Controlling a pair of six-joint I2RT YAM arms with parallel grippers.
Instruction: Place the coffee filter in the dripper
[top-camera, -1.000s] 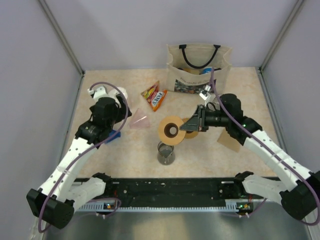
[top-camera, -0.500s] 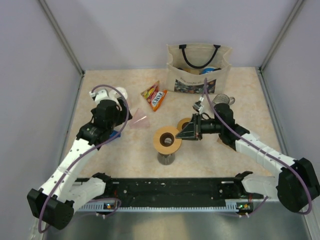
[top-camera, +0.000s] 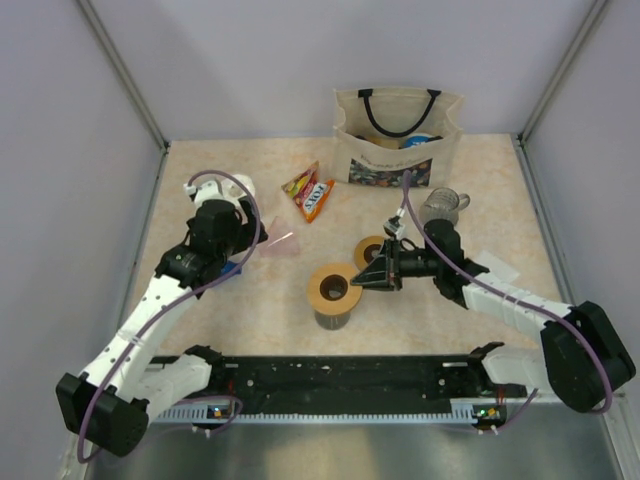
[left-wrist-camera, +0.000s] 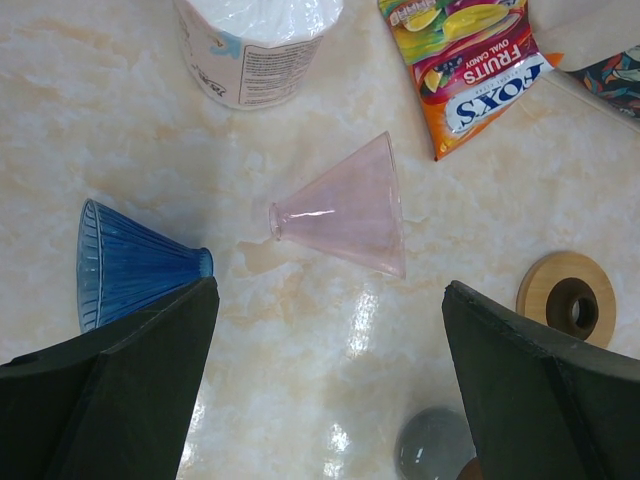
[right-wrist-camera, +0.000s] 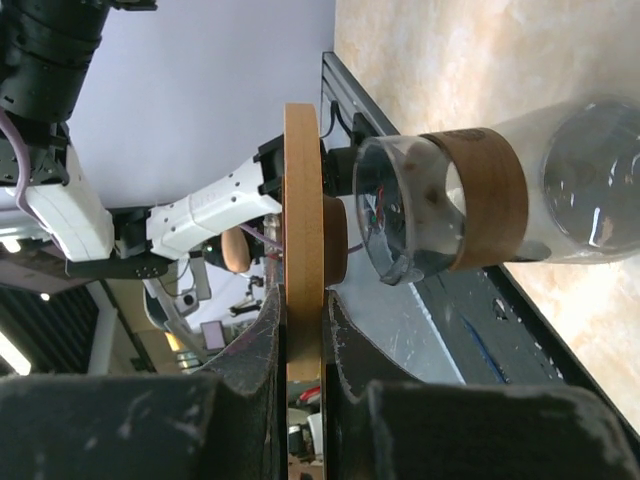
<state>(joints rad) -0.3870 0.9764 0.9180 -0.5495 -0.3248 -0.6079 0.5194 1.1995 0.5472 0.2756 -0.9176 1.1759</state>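
Right pincer (right-wrist-camera: 300, 330) is clamped on the edge of a wooden ring (right-wrist-camera: 303, 200), holding it over the mouth of the glass carafe (right-wrist-camera: 400, 225). We can't tell from the wrist view if the ring touches the rim or sits just off it. Left pincer (left-wrist-camera: 328, 295) is spread wide and holds nothing, hovering above the counter (left-wrist-camera: 120, 140).

The pink dripper (left-wrist-camera: 350, 210) and the blue dripper (left-wrist-camera: 130, 265) both lie on their sides under the left pincer, near each other but apart. We see a loose coffee filter on the right of the counter, by the right arm. The white tub (left-wrist-camera: 255, 50) with a pleated top just past them likely holds more filters, though that is our guess. A second wooden ring (left-wrist-camera: 566, 298) and a candy packet (left-wrist-camera: 470, 60) lie nearby.

Risks as we judge them:
- The ring is pinched by its thin edge, so it could twist or slip.
- Let go off-centre, the ring could slide off or rock the carafe.
- The drippers are cones on their sides, so a nudge from a wide finger would roll them away.
- The filter paper is thin, so a grab may crush it or lift several at once.
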